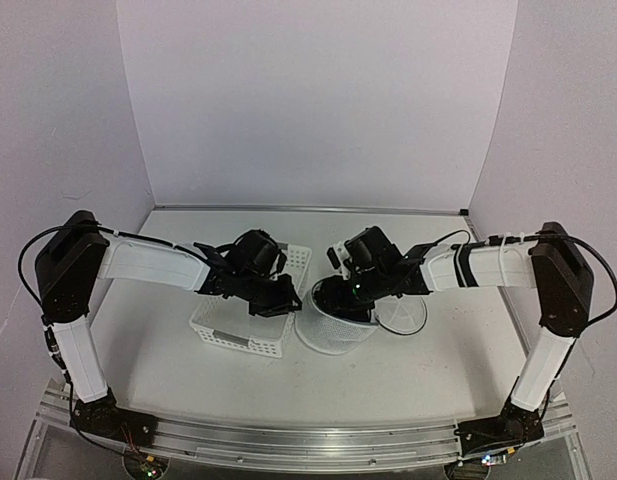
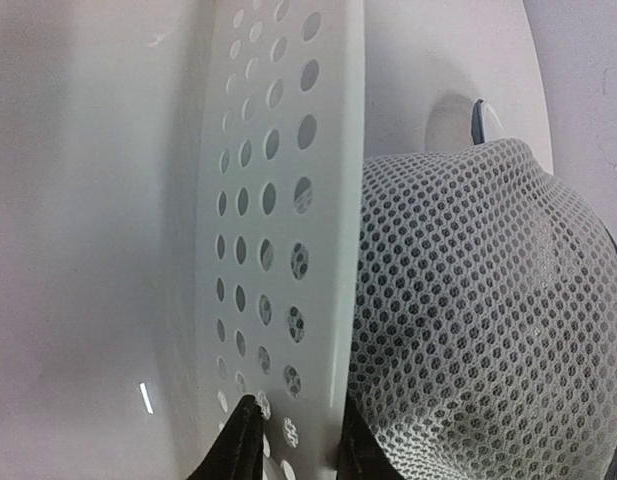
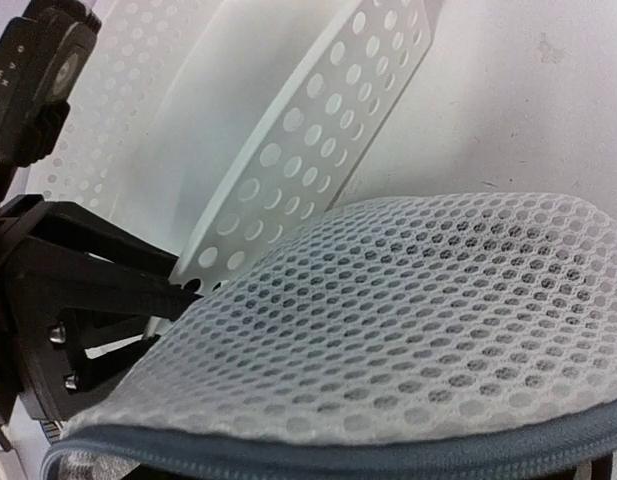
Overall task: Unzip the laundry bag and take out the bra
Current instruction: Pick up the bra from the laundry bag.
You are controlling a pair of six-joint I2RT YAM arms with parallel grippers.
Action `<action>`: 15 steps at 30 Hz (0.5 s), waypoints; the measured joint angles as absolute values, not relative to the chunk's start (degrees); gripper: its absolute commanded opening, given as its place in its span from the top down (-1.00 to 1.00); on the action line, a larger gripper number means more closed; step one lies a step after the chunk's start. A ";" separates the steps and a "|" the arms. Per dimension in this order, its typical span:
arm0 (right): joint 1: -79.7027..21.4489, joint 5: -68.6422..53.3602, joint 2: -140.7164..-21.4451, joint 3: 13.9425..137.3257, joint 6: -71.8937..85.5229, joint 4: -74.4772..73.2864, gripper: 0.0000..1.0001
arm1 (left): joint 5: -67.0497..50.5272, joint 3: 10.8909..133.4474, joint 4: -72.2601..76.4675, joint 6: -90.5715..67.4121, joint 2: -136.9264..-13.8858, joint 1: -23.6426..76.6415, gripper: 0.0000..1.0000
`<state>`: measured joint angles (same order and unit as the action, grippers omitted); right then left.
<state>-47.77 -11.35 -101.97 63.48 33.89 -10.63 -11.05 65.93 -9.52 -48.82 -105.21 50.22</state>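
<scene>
left fingers [image 2: 240, 445] astride basket wall [image 2: 278, 200], laundry bag [image 2: 468, 300] just beside

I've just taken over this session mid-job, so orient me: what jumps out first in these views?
Both arms meet in the middle. The right gripper hangs over the top of the round mesh bag, which stands right beside the white basket. The left gripper has a finger on each side of the basket's perforated wall, next to the bag; the bag's grey zip runs along the bottom of the right wrist view.
</scene>
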 measured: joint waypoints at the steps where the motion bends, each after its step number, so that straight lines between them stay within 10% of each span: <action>1: -47.83 -11.05 -102.21 63.51 33.93 -10.74 0.12 | -11.20 65.95 -9.37 -48.95 -105.23 50.22 0.49; 9: -48.05 -9.43 -103.04 63.81 34.28 -11.79 1.00 | -12.10 65.95 -8.78 -49.30 -105.21 50.22 0.31; 15: -48.05 -8.19 -103.00 63.83 34.30 -11.84 1.00 | -12.29 65.95 -8.56 -49.28 -105.21 50.22 0.24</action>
<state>-48.05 -8.19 -103.00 63.83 34.30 -11.84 -12.29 65.95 -8.56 -49.28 -105.21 50.22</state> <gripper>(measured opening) 0.038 0.362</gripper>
